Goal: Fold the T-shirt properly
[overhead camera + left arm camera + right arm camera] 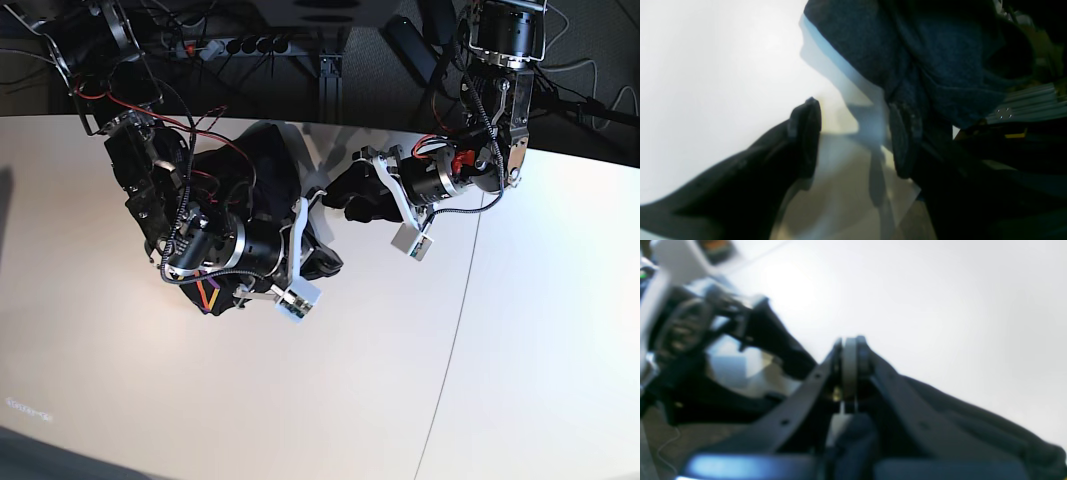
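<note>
T-shirt: black, bunched in a heap at 10-11 o'clock of table, partly under one arm; coloured graphic shows at heap's 7 o'clock.
L gripper: fingers part open, nothing between; cloth just beside, at 1 o'clock.
R gripper: clenched tight, pads together; dark cloth below, can't tell if pinched.

T-shirt: black soft fabric, bunched in a crumpled heap on the white surface near its far edge; orange-yellow graphic lines visible at the heap's near-left corner.
</note>
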You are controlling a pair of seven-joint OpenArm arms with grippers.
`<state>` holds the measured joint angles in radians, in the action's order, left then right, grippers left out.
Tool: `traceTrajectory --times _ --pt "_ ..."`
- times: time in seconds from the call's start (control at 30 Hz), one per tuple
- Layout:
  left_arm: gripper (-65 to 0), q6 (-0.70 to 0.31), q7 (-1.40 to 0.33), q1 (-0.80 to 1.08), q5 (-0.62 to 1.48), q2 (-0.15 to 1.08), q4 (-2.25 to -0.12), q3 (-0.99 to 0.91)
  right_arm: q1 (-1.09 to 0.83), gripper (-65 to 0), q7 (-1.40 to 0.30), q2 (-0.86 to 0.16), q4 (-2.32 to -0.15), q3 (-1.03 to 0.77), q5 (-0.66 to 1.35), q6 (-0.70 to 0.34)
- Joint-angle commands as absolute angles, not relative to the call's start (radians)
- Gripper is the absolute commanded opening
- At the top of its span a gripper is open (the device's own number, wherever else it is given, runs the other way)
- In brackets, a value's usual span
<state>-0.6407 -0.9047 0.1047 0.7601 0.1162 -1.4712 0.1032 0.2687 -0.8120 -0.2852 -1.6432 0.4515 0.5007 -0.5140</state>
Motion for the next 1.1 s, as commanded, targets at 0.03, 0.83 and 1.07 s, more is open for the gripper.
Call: traceTrajectory --times 0.03,0.83,1.07 --pt "-29.4 -0.625 -0.925 0.101 0.743 0.127 -1.479 0.084 0.29 -65.0 -0.794 -0.27 -1.66 0.45 0.541 -0.581" --pt "-29.4 -0.629 -0.962 0.1 0.804 0.148 -1.479 -0.028 0.288 -65.0 -0.849 -0.495 -1.599 0.288 0.523 -0.581" --pt "-29.4 -0.629 -0.962 0.1 0.811 0.164 -1.479 -0.028 0.288 -65.0 -0.841 -0.392 -1.567 0.349 0.523 -0.581"
